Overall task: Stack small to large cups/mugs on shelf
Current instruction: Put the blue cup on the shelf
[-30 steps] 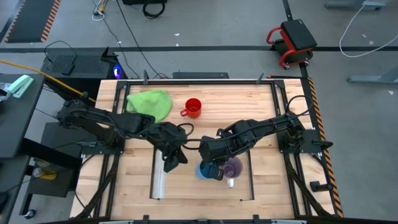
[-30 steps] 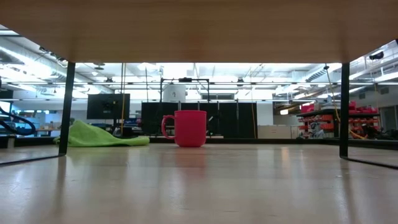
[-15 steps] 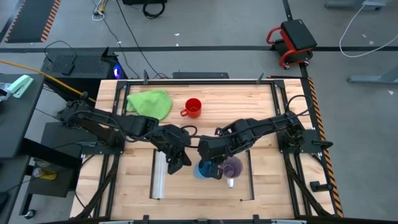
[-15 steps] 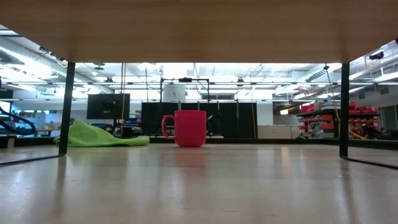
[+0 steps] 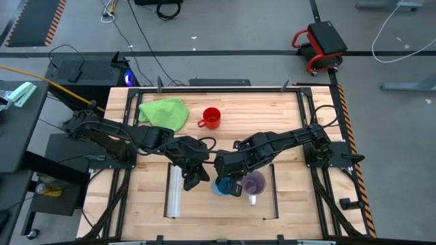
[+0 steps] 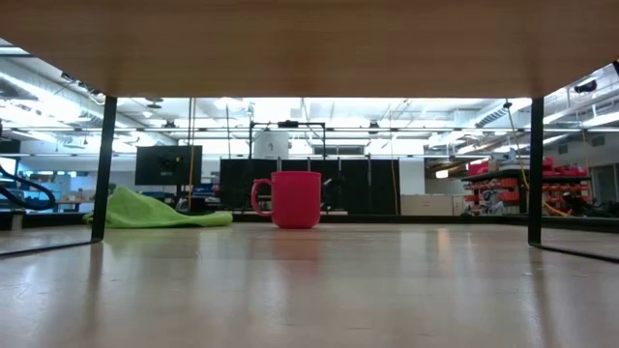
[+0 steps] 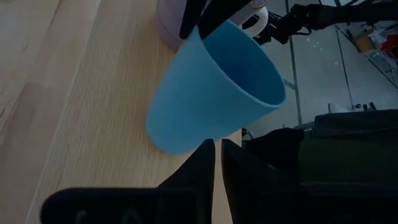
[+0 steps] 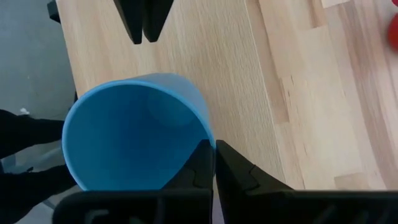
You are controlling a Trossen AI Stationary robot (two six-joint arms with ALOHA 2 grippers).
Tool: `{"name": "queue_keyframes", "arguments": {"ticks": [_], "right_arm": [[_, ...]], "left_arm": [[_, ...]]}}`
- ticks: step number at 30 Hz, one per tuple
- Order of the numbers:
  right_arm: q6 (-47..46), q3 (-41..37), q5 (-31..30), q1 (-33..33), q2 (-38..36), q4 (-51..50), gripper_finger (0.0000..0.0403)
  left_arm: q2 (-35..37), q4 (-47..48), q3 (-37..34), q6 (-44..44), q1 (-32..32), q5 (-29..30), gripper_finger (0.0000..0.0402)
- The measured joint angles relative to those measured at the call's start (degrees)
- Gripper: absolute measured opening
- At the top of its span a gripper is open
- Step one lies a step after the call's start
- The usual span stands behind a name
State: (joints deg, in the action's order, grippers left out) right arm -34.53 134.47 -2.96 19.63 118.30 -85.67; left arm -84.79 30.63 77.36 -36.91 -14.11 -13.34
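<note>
Movement over the last second is slight: the left gripper (image 5: 192, 178) has slid a little toward three o'clock, closing in on the light-blue cup (image 5: 222, 186), while the right gripper (image 5: 231, 185) has eased toward nine. The right gripper's fingers pinch the cup's rim (image 8: 208, 146), holding it tilted above the shelf (image 5: 204, 204) beside the purple mug (image 5: 254, 182). The left gripper's fingers (image 7: 208, 165) are closed on nothing just short of the cup. The red mug (image 5: 212, 118) waits at twelve o'clock on the tabletop (image 5: 272, 116). Stacking looks barely begun.
</note>
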Motion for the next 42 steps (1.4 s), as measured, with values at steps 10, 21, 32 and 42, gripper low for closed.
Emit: {"name": "queue_keyframes", "arguments": {"ticks": [10, 21, 32, 42], "right_arm": [[-0.02, 0.00, 0.02, 0.00, 0.00, -0.33, 0.0022], [-0.37, 0.00, 0.04, 0.00, 0.00, -1.17, 0.0032], [-0.26, 0.00, 0.05, 0.00, -0.20, -0.91, 0.0062], [-0.04, 0.38, 0.04, 0.07, -0.20, 0.04, 0.0093]], "left_arm": [[0.00, 0.02, 0.00, 0.00, 0.00, 0.00, 0.0034], [0.00, 0.02, 0.00, 0.00, -0.02, 0.00, 0.0040], [0.02, 0.03, 0.00, 0.00, -0.02, 0.00, 0.0041], [0.02, 0.07, 0.00, 0.04, -0.02, 0.00, 0.0037]]}}
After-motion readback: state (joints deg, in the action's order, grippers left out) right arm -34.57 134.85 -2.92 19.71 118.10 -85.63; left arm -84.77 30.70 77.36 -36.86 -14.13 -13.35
